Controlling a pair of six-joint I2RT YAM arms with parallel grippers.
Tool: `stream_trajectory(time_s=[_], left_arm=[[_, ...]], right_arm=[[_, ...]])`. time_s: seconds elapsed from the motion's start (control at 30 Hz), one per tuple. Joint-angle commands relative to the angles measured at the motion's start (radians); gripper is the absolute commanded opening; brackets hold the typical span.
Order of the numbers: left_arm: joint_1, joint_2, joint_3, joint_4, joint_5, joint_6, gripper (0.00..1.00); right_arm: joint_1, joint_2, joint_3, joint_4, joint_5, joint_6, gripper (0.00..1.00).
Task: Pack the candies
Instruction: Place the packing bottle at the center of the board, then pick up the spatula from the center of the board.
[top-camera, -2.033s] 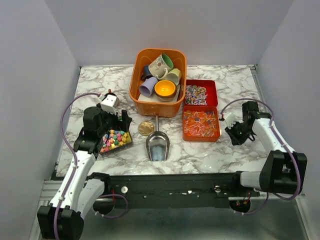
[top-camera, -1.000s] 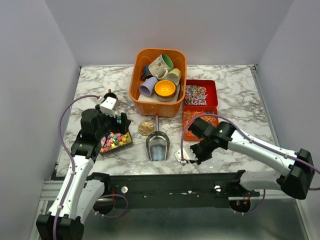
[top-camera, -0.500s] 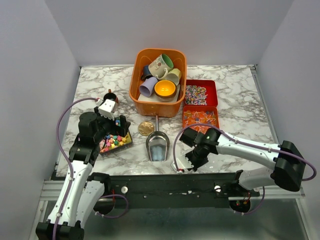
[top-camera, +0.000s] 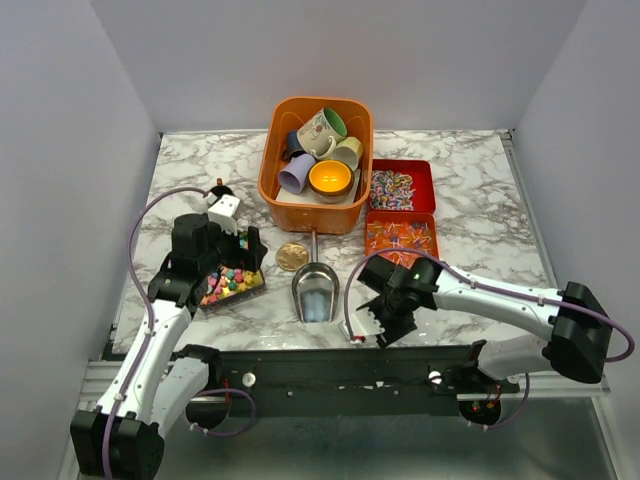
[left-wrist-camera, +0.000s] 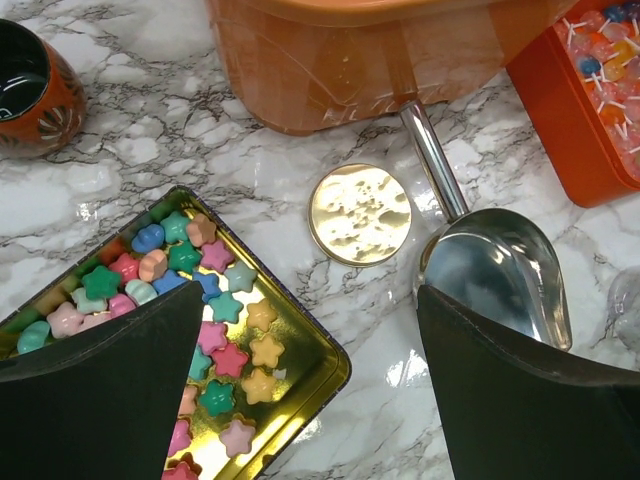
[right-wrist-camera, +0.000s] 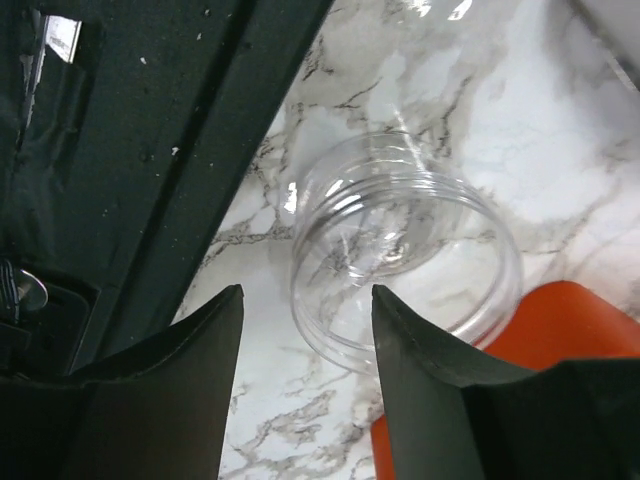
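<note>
Just letting go of the clear jar (right-wrist-camera: 405, 260) meant for the candies (top-camera: 400, 243), my right gripper (right-wrist-camera: 305, 295) hangs spread and empty; next I'd draw away from its rim.

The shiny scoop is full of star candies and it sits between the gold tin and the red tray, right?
Not quite. The scoop is empty: the left wrist view shows only bare shiny metal inside it. The rest is right, as the scoop does sit between the gold tin and the red tray.
</note>
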Motion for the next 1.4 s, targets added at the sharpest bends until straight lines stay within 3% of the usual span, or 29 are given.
stream_trajectory(time_s=[0.0,0.2,0.53,0.87,1.0,1.37], left_arm=[[-0.051,0.069,0.077,-0.017,-0.102,0.01,0.99],[-0.094,0.307,0.191,-0.08,-0.116,-0.016,0.99],[-0.203,0.492,0.172,0.054,-0.19,-0.093,0.91],[-0.234,0.703,0.218,0.106,-0.288,-0.194,0.88],[-0.252,0.687,0.225,0.095,-0.199,-0.216,0.8],[-0.335,0.525,0.1,0.106,-0.125,-0.188,0.7]], right_arm=[[0.007,-0.048,0.114,-0.045,0.006,0.065,0.64],[-0.035,-0.109,0.245,-0.031,0.0,0.183,0.66],[-0.294,-0.168,0.458,0.122,-0.051,0.459,0.66],[-0.375,-0.198,0.414,0.183,-0.02,0.491,0.66],[-0.395,-0.217,0.38,0.202,-0.029,0.499,0.66],[-0.414,-0.2,0.375,0.222,-0.034,0.498,0.66]])
